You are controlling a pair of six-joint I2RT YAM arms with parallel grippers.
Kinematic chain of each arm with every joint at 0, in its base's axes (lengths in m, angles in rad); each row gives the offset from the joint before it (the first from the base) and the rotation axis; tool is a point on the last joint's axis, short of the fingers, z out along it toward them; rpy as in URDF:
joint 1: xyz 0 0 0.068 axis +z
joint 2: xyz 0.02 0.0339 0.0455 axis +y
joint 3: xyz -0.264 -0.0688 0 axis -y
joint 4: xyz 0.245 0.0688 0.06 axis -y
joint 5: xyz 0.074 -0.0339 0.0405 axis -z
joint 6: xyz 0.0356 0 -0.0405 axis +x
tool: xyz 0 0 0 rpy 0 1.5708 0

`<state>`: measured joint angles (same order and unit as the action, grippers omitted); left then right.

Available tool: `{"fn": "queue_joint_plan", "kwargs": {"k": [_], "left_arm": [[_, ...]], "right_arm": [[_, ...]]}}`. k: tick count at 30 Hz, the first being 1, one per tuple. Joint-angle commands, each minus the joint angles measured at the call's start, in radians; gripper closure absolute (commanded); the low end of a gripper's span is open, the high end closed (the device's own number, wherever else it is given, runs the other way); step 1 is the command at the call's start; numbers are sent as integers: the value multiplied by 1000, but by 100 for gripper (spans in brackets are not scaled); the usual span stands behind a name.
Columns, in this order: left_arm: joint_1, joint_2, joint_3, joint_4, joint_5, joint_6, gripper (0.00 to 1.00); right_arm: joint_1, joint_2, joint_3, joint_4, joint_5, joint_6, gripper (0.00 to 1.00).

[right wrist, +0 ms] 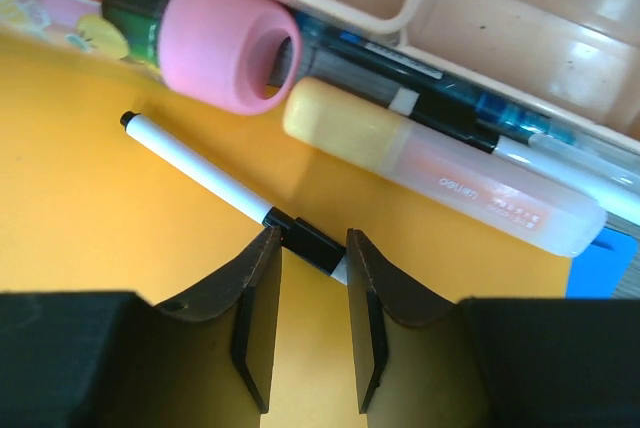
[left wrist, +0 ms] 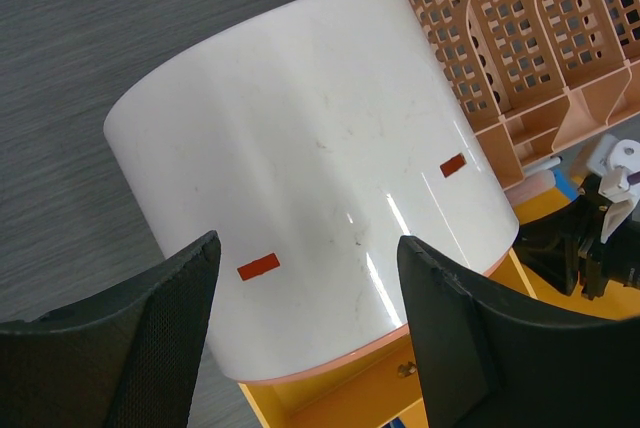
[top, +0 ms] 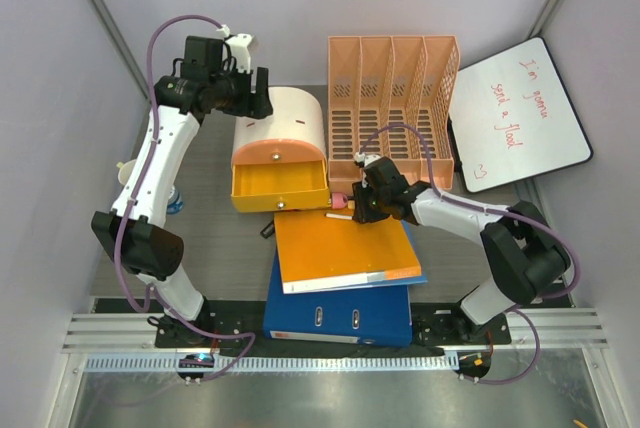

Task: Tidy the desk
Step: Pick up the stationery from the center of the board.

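— Where the arms are bolted down, what lies nearest?

— Past the metal rail, the desk runs back under everything. Nearest on it is a blue binder lying flat, with an orange folder on top, turned slightly askew.

— And the right gripper?

— It is low over the far edge of that folder. Its fingers stand narrowly apart on either side of a white pen, right at the pen's black band. The pen lies flat on the folder. Whether the fingers actually pinch it, I cannot tell.

— What is beyond the pen?

— A glue stick and a pink-capped tube, both on their sides along the foot of the file rack, with a couple of darker pens tucked behind them.

— Further back?

— To the left of the rack is a white box with a rounded top. Its yellow drawer is pulled out towards the folder. The peach rack stands just beside it, and a whiteboard with red writing lies off to the right.

— And the left gripper?

— It hangs above the far end of the white box with its fingers wide apart, holding nothing.
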<state>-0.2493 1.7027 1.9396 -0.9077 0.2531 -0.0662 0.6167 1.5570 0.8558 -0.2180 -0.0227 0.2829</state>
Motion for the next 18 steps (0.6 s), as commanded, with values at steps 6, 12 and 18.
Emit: {"fn": "queue_joint_plan", "kwargs": {"k": [6,12,18], "left_arm": [[-4,-26,-7,43,-5,14,28],[-2,-23,-2,43,-5,11,28],[-2,-25,-4,44,-5,11,28]], "right_arm": [[6,-118,-24,-99,-109,-1,68],[20,-172,-52,-130,-135,22,74],[35,-219,-54,-176,-137,42,82]]}}
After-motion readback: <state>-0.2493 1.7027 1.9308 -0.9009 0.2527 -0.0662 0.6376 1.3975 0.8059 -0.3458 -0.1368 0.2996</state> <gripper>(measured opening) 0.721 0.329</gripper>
